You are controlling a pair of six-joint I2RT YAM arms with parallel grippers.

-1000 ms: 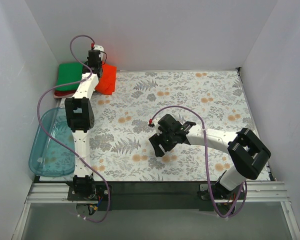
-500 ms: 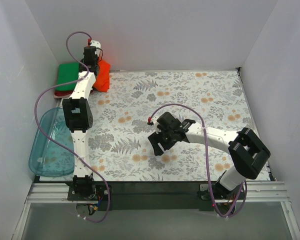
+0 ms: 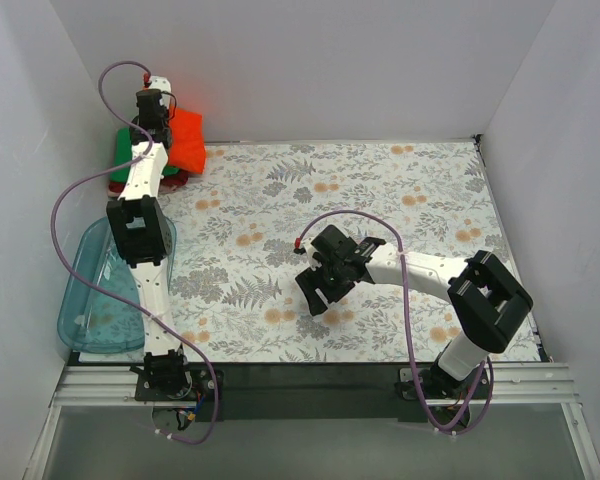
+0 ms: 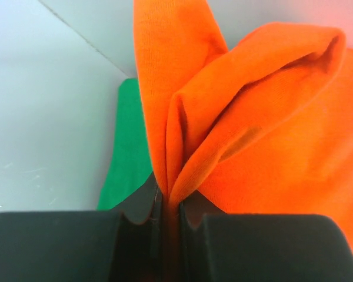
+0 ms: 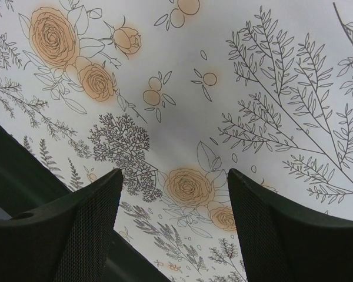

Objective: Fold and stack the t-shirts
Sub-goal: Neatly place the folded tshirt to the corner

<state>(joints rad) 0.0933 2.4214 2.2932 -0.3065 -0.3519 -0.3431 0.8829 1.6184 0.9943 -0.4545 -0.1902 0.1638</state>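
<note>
My left gripper (image 3: 160,128) is stretched to the far left corner and is shut on the bright orange-red t-shirt (image 3: 185,142), which hangs folded from it over the stack. In the left wrist view the orange cloth (image 4: 259,117) is pinched between the shut jaws, with the green t-shirt (image 4: 126,153) below it. The green t-shirt (image 3: 122,148) lies folded in the corner on the dark red t-shirt (image 3: 170,181), of which only an edge shows. My right gripper (image 3: 318,293) is open and empty, low over the flowered tablecloth (image 5: 182,70) near the table's middle.
A clear blue plastic tub (image 3: 95,300) stands at the left front, beside my left arm. White walls close in the table at the back and on both sides. The black front edge (image 3: 310,375) runs along the near side.
My left gripper has carried the orange-red t-shirt leftward and farther back, from the table beside the stack to over the green shirt. The right arm has hardly moved.
</note>
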